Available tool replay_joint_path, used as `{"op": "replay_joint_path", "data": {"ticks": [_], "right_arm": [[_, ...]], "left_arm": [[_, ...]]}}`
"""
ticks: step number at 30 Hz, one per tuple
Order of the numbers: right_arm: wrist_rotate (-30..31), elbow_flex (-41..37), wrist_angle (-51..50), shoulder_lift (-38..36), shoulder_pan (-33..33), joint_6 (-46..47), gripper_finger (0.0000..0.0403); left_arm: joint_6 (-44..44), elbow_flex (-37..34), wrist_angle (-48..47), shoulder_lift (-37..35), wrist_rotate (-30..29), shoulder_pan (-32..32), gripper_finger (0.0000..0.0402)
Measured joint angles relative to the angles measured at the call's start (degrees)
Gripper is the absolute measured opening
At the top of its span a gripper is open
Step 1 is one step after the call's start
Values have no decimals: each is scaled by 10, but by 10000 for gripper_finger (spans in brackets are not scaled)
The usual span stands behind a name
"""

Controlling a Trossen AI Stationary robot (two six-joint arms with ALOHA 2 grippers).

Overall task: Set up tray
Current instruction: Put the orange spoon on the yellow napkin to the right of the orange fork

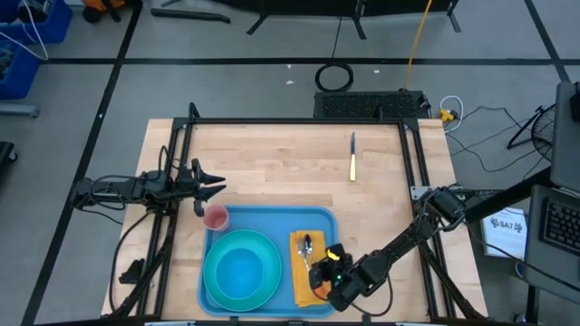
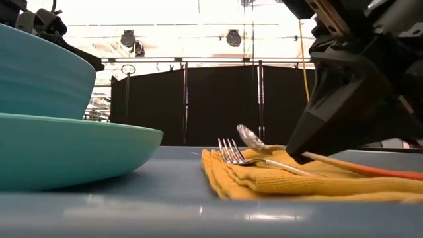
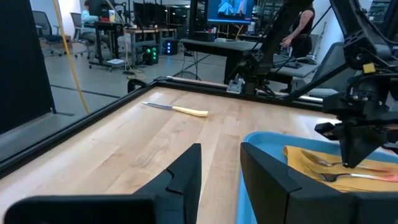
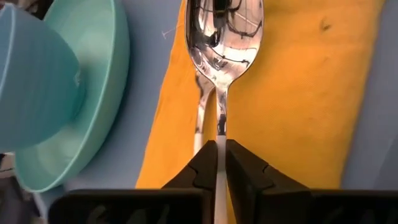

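the large flat light-blue plastic tray [image 1: 272, 217] sits at the desk's [image 1: 290, 163] near edge; i judge it light, stiff and slick, best taken by its raised rim. my right gripper [image 4: 217, 163], tilted low over the yellow napkin [image 4: 298, 93], pinches the silver spoon's [image 4: 221, 37] handle; my left gripper [image 3: 221, 177] hovers half open beside the tray.

Spoon [image 4: 222, 37] polished mirror-bright metal; fork [image 2: 239, 156] shiny metal; napkin [image 2: 277, 178] yellow ribbed cloth, matt; tray [image 1: 272, 217] smooth light-blue plastic; plate [image 2: 73, 149] glossy teal; table [image 1: 272, 163] pale wood, matt
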Motion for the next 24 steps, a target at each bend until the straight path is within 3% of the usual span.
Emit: {"op": "replay_joint_path", "data": {"ticks": [5, 12, 24], "right_arm": [[0, -31, 85, 0, 0, -33, 49], [31, -37, 87, 0, 1, -41, 73], [33, -37, 64, 0, -11, -73, 26]], "left_arm": [[0, 0, 0, 0, 0, 0, 115], [0, 0, 0, 0, 0, 0, 115], [0, 0, 0, 0, 0, 0, 115]]}}
